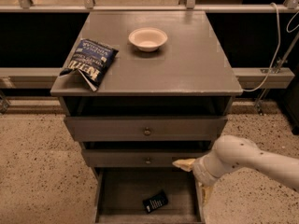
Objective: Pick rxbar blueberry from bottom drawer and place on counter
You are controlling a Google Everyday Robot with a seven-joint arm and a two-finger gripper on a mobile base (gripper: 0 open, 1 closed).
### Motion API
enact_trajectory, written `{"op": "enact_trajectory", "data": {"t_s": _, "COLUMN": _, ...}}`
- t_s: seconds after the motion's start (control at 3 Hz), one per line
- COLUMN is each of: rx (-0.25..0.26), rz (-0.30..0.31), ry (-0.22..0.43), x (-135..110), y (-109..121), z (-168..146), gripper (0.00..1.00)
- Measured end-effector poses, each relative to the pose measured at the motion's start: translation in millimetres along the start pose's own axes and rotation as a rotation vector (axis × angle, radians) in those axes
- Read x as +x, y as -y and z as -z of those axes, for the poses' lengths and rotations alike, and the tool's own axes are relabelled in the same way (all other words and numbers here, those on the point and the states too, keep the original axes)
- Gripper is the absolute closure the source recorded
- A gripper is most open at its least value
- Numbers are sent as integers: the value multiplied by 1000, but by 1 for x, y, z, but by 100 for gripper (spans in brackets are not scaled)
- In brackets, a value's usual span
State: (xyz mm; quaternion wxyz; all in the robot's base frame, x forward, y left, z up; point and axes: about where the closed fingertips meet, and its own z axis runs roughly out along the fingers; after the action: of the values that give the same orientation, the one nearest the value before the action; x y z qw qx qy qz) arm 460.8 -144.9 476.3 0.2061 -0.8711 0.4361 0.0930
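Observation:
The rxbar blueberry (pixel 155 201), a small dark wrapper with white print, lies flat on the floor of the pulled-out bottom drawer (pixel 108 195), near its front and middle. My gripper (pixel 194 178) is at the end of the white arm, at the drawer's right side, above and to the right of the bar. Its two tan fingers (pixel 183 163) show spread apart with nothing between them. The counter (pixel 187 59) is the cabinet's flat grey top.
A blue-and-white chip bag (pixel 88 63) lies at the counter's left edge. A white bowl (pixel 147 38) stands at its back middle. Two shallower drawers with knobs (pixel 147 131) sit above the open one. A cable hangs at the right.

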Motion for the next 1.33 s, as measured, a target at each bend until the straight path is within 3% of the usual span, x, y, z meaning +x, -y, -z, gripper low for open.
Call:
{"op": "enact_trajectory", "data": {"t_s": 0.33, "rx": 103, "rz": -58, "ry": 166, "x": 28, "y": -4, "z": -21, "gripper": 0}}
{"op": "enact_trajectory", "data": {"t_s": 0.67, "rx": 143, "rz": -105, "ry": 356, "x": 48, "y": -38, "z": -83, "gripper": 0}}
{"op": "enact_trajectory", "data": {"t_s": 1.0, "rx": 134, "rz": -125, "ry": 382, "x": 42, "y": -47, "z": -102, "gripper": 0}}
{"op": "enact_trajectory", "data": {"t_s": 1.33, "rx": 155, "rz": -222, "ry": 344, "x": 44, "y": -50, "z": -103, "gripper": 0}}
